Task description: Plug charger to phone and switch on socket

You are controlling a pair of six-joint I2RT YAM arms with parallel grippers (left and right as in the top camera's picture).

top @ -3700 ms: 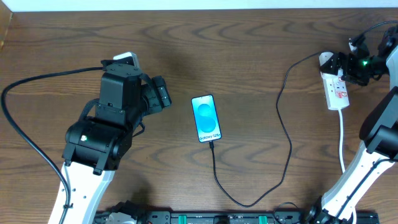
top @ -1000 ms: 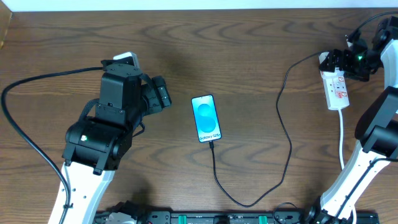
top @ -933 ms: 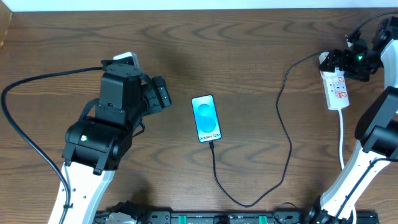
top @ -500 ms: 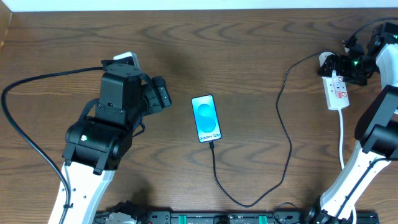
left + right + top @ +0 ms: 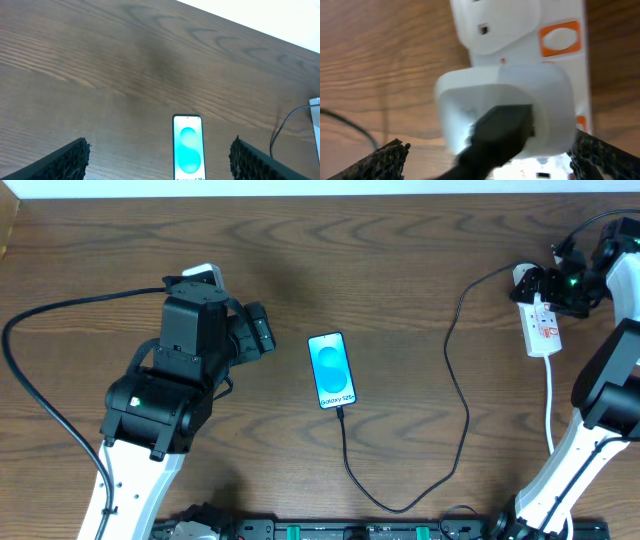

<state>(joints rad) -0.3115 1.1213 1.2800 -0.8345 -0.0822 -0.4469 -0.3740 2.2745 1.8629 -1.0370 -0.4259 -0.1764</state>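
The phone (image 5: 331,370) lies flat mid-table, its blue-cyan screen lit; it also shows in the left wrist view (image 5: 188,152). The charger's thin black cable (image 5: 463,410) runs from the phone's near end, loops along the front and rises to the white adapter (image 5: 521,275), which sits in the white socket strip (image 5: 542,325). In the right wrist view the adapter (image 5: 520,95) with its black plug fills the space between my open right gripper's (image 5: 492,162) fingers, on the strip (image 5: 520,22) beside an orange switch (image 5: 561,39). My left gripper (image 5: 262,330) is open and empty, left of the phone.
The strip's white cord (image 5: 551,405) runs toward the front along the right arm's base. The left arm's thick black cable (image 5: 40,315) curves over the table's left side. The table's far edge meets a white wall (image 5: 260,20).
My right gripper has shifted slightly, closer over the adapter. The phone, cable and left arm have not moved.
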